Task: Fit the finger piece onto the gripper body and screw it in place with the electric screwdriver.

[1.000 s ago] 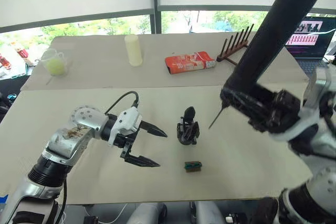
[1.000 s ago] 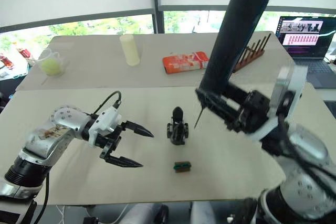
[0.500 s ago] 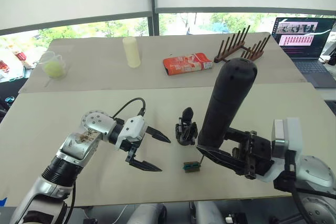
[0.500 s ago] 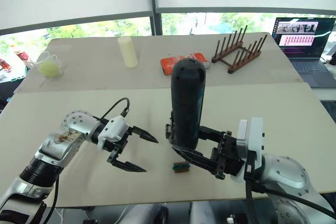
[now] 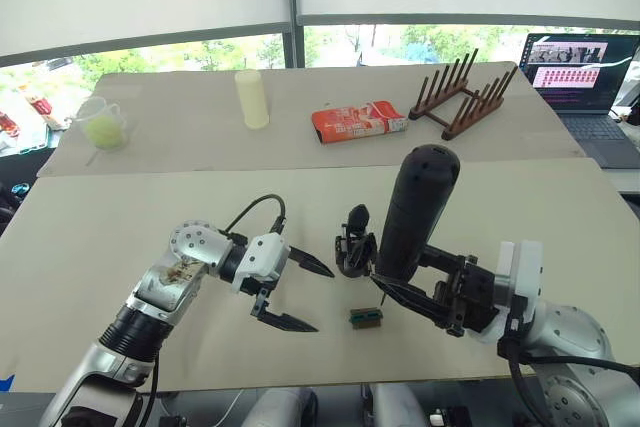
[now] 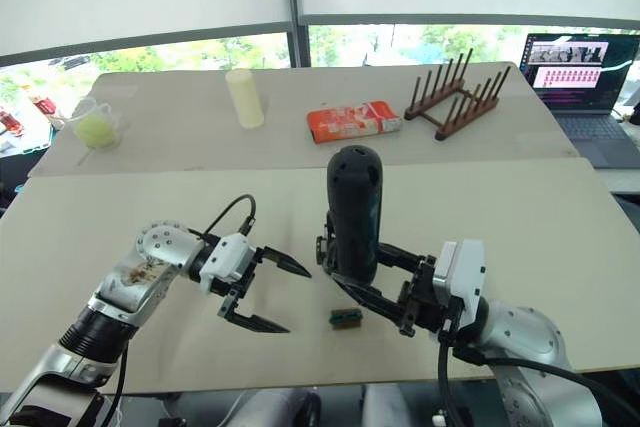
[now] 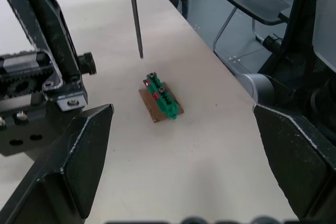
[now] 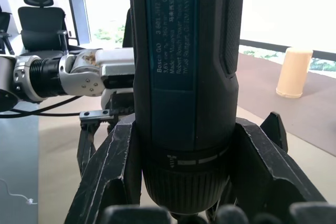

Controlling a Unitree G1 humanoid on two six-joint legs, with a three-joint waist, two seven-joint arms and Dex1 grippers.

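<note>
Screwdriver (image 5: 415, 217) held upright in closed right claw (image 5: 440, 292), bit tip just above worktop (image 5: 120, 227) near green block (image 5: 366, 318). Left claw (image 5: 300, 295) wide open, empty. Gripper body (image 5: 353, 245) on worktop w/ finger up; screwing judged not yet begun.

The long matte-black electric screwdriver (image 5: 415, 213), clamped in the right gripper (image 5: 425, 289), swung from a high tilt at the right down to nearly upright. Its thin metal bit (image 7: 134, 13) ended just above the table, between the small black gripper body (image 5: 355, 246) and the small green-and-black rectangular block (image 5: 366, 318). The left gripper (image 5: 309, 295), fingers spread, edged closer to the gripper body.
</note>
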